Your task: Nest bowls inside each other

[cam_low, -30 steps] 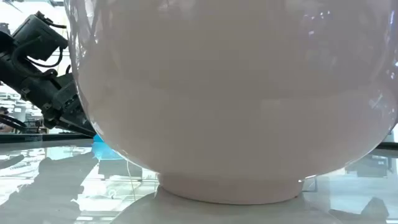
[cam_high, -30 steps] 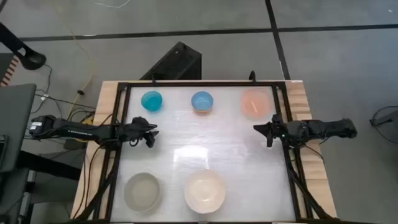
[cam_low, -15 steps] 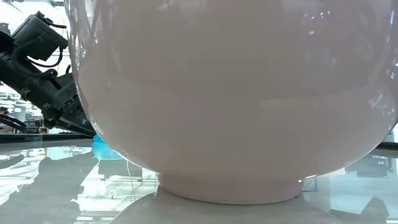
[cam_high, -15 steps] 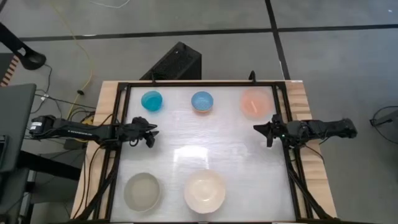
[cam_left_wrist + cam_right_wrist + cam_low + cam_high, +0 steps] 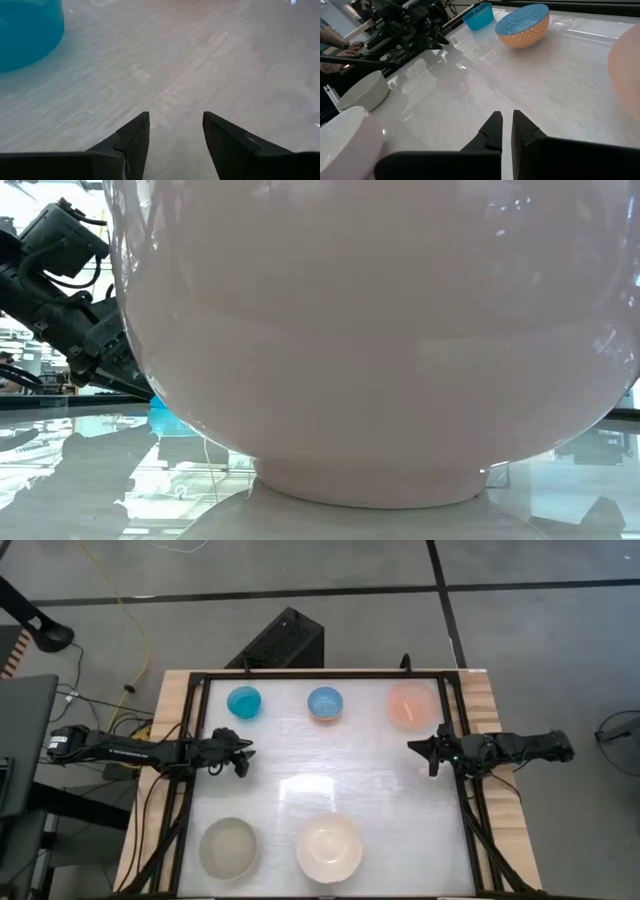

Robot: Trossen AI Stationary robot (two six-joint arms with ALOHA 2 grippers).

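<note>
Five bowls stand upright on the white table. Along the far side are a cyan bowl (image 5: 244,701), a light blue bowl (image 5: 325,703) with a patterned orange outside (image 5: 522,27), and a pale pink bowl (image 5: 411,705). Near the front stand a greyish-beige bowl (image 5: 229,846) and the largest cream-white bowl (image 5: 329,847), which fills the low view (image 5: 380,330). My left gripper (image 5: 243,757) hovers open at the left side, near the cyan bowl (image 5: 27,30), holding nothing. My right gripper (image 5: 415,750) is shut at the right side, below the pink bowl, holding nothing.
A black frame (image 5: 320,675) runs around the table top. The middle of the table (image 5: 330,775) between the two rows of bowls is bare. A person's hand (image 5: 350,49) shows beyond the table's left side in the right wrist view.
</note>
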